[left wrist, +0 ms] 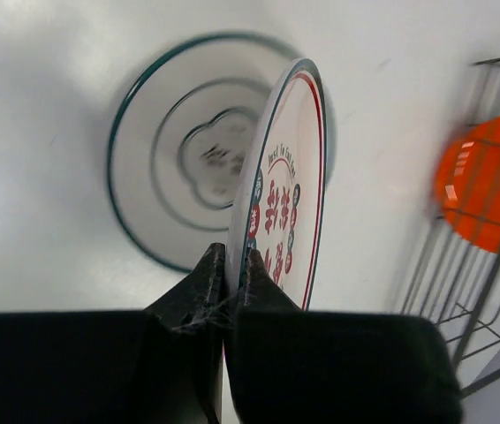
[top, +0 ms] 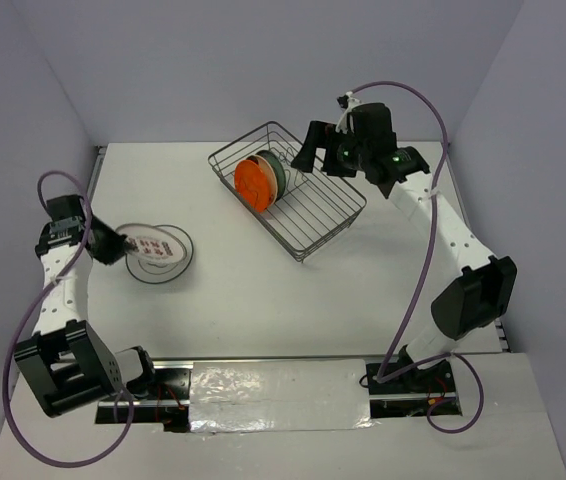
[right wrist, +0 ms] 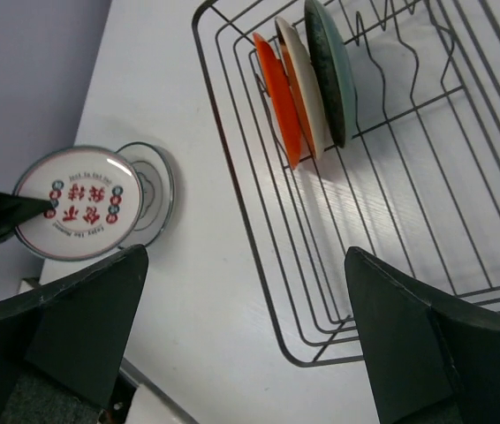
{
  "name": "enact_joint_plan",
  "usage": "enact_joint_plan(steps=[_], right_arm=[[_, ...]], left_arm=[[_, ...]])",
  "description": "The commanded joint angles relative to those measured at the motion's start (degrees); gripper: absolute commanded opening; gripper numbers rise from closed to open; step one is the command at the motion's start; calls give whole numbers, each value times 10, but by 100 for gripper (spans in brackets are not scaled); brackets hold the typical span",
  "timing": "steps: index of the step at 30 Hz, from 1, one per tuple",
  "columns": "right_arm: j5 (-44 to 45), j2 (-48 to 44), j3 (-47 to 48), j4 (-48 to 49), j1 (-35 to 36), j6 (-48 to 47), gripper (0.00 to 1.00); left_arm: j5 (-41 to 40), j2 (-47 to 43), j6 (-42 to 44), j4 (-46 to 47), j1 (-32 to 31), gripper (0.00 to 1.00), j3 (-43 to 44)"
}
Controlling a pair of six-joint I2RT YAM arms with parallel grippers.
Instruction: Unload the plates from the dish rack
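Observation:
My left gripper (left wrist: 230, 256) is shut on the rim of a white plate with red motifs (left wrist: 281, 212). It holds this plate tilted over a teal-rimmed plate (left wrist: 175, 159) lying flat on the table; in the top view the gripper (top: 113, 243) and held plate (top: 153, 245) are at the left. The dish rack (top: 313, 205) stands at the back centre. In it an orange plate, a cream plate (right wrist: 278, 97) and a grey-green plate (right wrist: 331, 66) stand upright. My right gripper (right wrist: 246, 254) is open and empty above the rack's near end (top: 323, 155).
The rack's wire rim (right wrist: 238, 195) runs under my right fingers. The orange plate also shows behind the rack wires (left wrist: 497, 300) at the right of the left wrist view. Grey walls close the table at the back and both sides.

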Motion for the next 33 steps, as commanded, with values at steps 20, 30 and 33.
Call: enact_joint_plan(steps=[20, 30, 33], right_arm=[[94, 110, 101, -108, 37, -147, 100], [205, 261, 256, -70, 57, -236, 86], [191, 279, 257, -29, 58, -253, 60]], left_arm=[[-49, 124, -3, -37, 24, 99, -33], [-48, 48, 68, -168, 4, 99, 93], [-33, -13, 72, -161, -35, 100, 105]])
